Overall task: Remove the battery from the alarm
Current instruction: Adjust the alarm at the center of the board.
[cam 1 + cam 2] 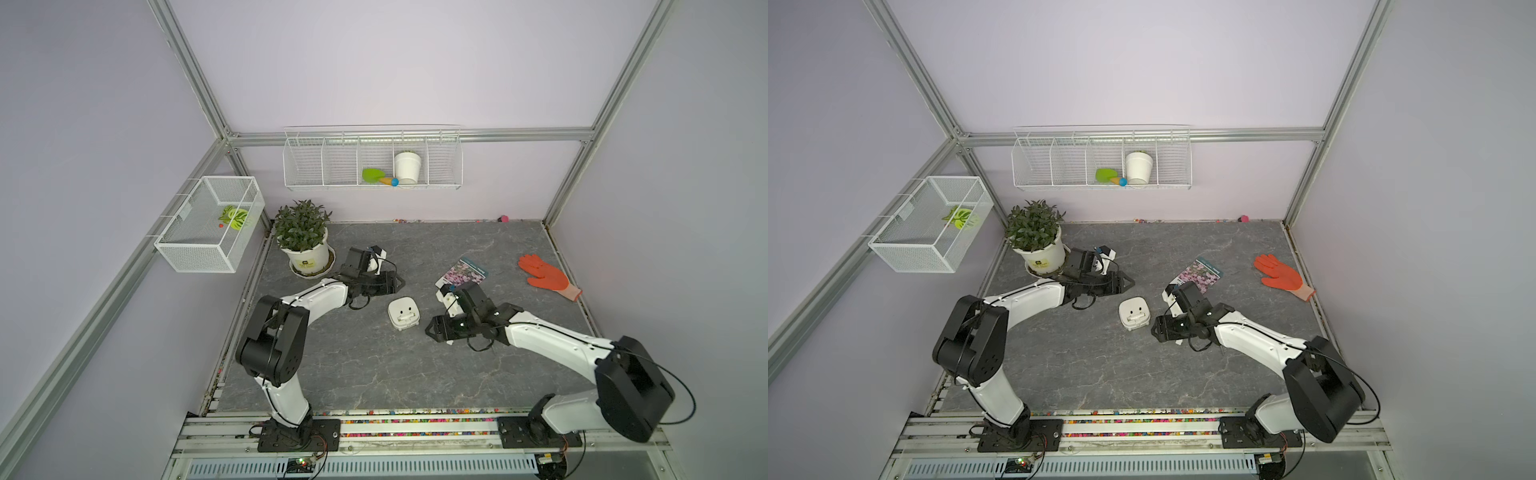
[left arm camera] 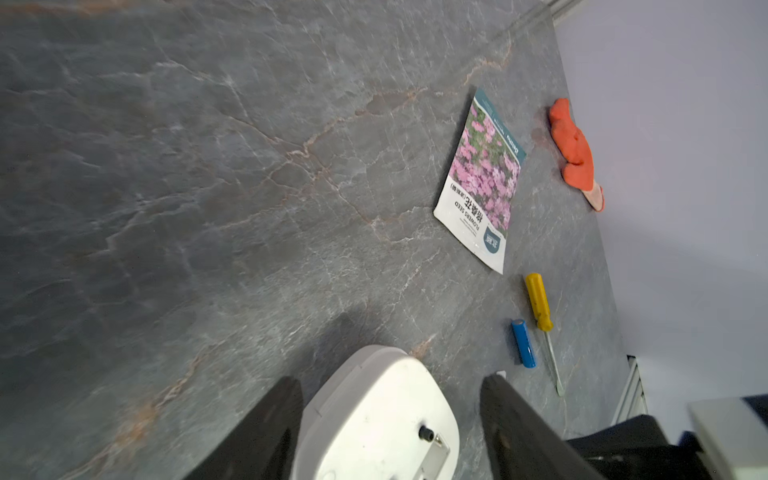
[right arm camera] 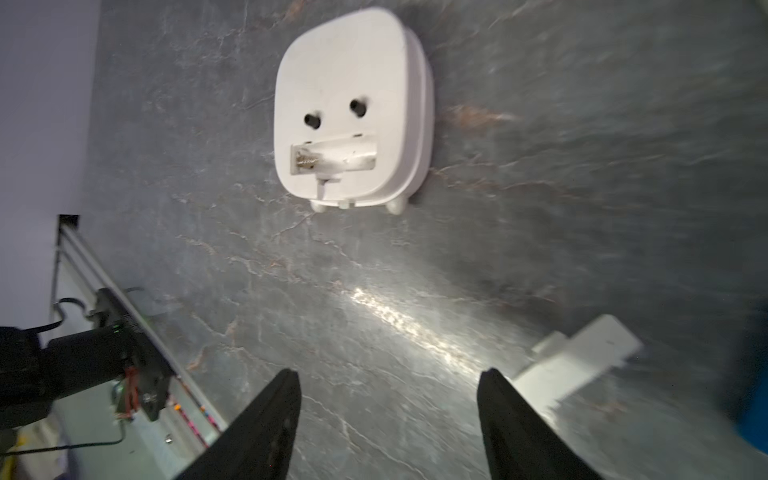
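alarm [image 1: 404,313] face-down, slot up | battery [image 2: 523,343] flat, parallel beside screwdriver [image 2: 539,302] | left end effector [image 2: 392,379], right end effector [image 3: 386,374] — both spread, empty, near alarm

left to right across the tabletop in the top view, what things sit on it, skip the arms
potted plant → alarm → seed packet → orange glove

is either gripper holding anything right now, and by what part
Nothing is held: the left gripper and right gripper are both open, the alarm lies free.
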`<state>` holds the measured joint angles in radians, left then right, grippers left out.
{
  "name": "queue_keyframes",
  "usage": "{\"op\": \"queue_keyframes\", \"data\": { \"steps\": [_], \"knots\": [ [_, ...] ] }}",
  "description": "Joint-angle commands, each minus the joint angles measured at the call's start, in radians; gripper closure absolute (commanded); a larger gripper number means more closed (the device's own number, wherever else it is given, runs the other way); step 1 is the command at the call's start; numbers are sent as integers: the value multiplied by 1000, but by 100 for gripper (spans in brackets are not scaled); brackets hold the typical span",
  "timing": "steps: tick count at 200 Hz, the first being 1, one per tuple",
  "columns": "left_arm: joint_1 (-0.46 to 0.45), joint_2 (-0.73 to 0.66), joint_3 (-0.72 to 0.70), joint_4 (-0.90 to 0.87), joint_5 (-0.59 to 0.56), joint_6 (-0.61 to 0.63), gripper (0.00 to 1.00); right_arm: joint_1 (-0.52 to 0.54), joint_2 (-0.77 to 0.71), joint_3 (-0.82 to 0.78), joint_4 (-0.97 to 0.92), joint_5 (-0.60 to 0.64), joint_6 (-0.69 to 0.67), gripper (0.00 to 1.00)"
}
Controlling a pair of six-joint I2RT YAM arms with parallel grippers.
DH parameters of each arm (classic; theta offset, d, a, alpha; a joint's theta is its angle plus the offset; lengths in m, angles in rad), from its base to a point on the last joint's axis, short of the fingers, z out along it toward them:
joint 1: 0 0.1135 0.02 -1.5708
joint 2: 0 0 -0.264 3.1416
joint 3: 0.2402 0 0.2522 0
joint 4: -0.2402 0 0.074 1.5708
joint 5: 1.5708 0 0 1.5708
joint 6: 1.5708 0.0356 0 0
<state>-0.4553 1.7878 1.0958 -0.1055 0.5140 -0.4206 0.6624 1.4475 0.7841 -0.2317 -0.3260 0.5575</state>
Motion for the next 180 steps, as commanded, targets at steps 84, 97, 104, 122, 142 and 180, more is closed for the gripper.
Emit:
{"op": "queue_keyframes", "data": {
  "steps": [84,97,104,122,142,180],
  "knots": [
    [4,81,-4,-31,144,-7,35,43,304,35,444,-135,230,34],
    [4,65,-26,-13,155,-20,35,34,306,50,410,-120,202,34],
    [4,58,-39,-3,157,-29,35,27,307,52,406,-124,194,34],
    [4,31,-79,19,156,-48,35,6,309,59,392,-134,177,34],
    [4,-3,-125,38,147,-65,35,-19,301,70,366,-138,148,34],
    [4,-85,-216,55,129,-92,35,-46,301,126,256,-138,65,34]
  ]
}}
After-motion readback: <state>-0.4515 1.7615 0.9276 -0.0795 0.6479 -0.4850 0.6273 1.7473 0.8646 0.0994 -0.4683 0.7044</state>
